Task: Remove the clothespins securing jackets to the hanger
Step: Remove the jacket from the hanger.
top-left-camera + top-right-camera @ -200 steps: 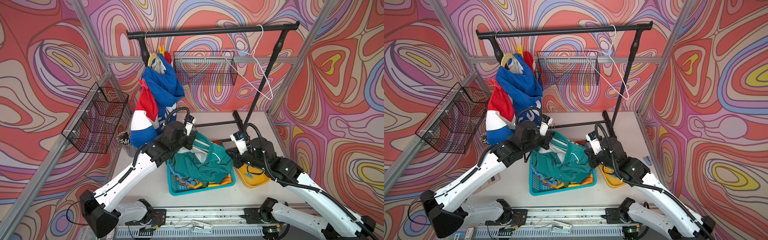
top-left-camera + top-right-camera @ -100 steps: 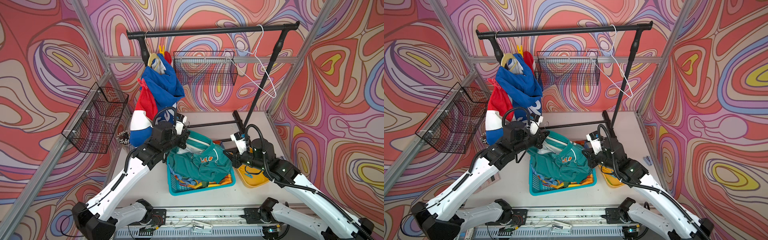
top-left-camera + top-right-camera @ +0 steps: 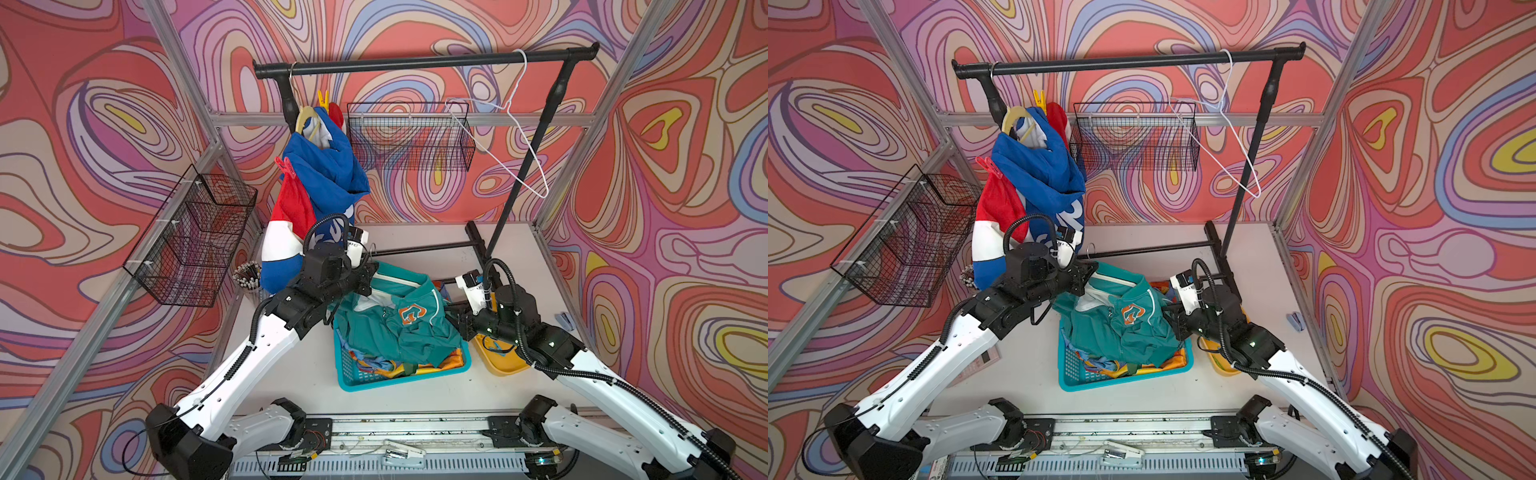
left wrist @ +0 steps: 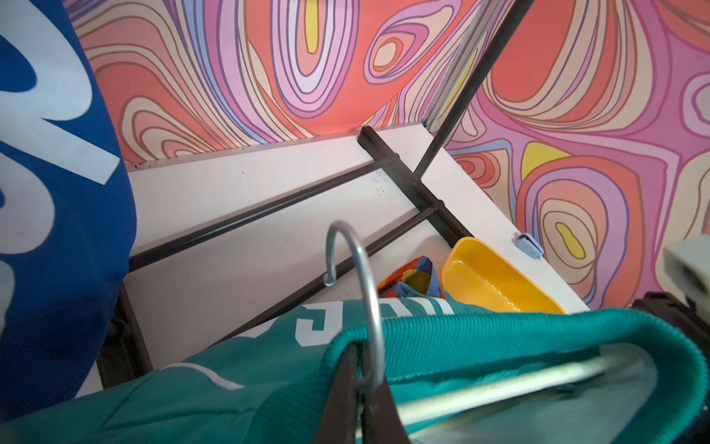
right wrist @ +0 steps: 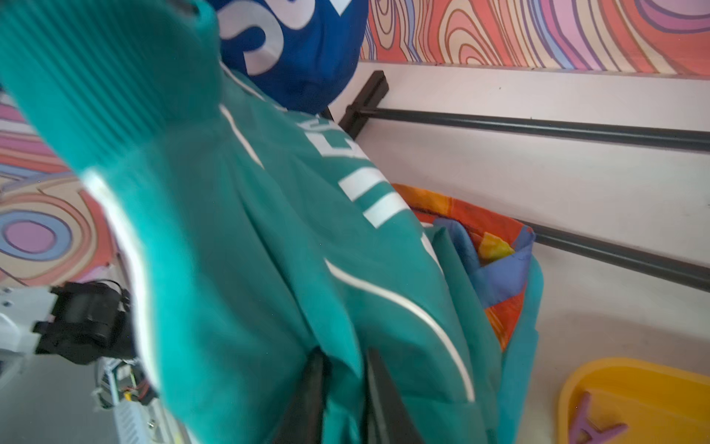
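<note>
Below, teal jacket [image 3: 399,332] tops rainbow jacket [image 5: 495,246] in the basket [image 3: 374,380], a clothespin [image 5: 591,426] sits in the yellow tray [image 3: 498,365]; left end effector [image 4: 359,369] clamps the hanger hook [image 4: 365,261], right end effector [image 5: 342,369] state unclear

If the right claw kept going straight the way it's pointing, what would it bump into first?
The teal jacket: its cloth hangs right at the tips of the right gripper in the wrist view. What lies behind the cloth is hidden.
</note>
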